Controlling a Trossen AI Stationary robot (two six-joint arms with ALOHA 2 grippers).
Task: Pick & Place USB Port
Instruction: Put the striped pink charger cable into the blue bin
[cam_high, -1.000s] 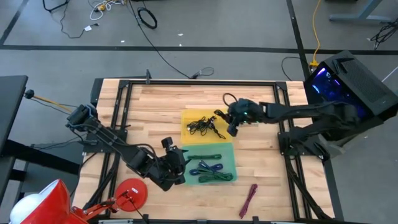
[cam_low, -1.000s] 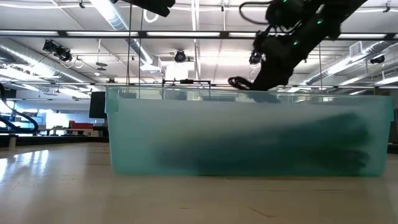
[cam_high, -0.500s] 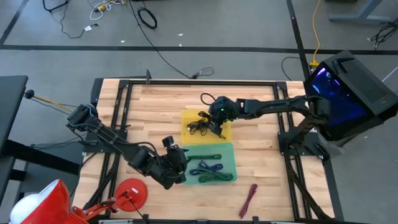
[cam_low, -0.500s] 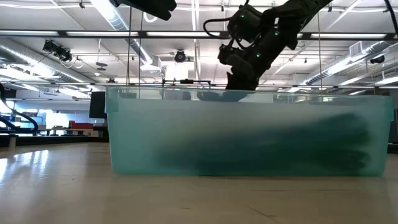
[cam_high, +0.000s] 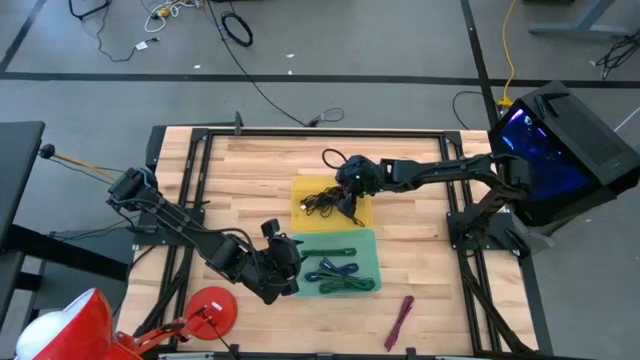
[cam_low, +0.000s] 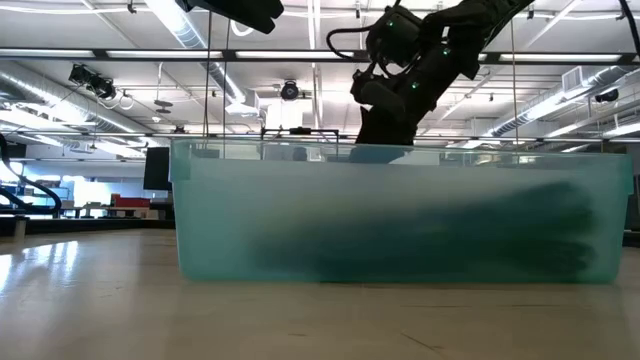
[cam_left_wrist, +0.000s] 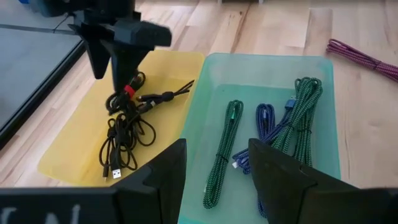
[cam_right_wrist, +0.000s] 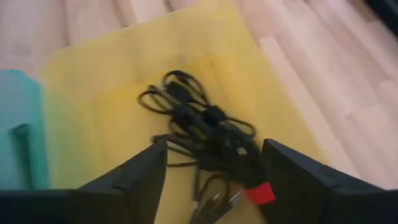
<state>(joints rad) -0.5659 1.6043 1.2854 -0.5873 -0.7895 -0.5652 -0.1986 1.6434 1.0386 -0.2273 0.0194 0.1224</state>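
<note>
Fingers of my right gripper (cam_right_wrist: 211, 171) spread apart over the yellow tray (cam_high: 307, 186), holding nothing; black USB cable bundle (cam_high: 325, 202) lies in it (red tie visible). Left gripper (cam_left_wrist: 214, 165) parted, beside green tray (cam_high: 364, 242).

Blurred to dark smears behind the frosted wall of the teal bin (cam_low: 400, 215) in the low view: cables inside, type untellable. Hidden there below the bin rim: right pincer (cam_high: 347, 205) tips. Cut off at the edge: purple cable (cam_left_wrist: 367, 57).
</note>
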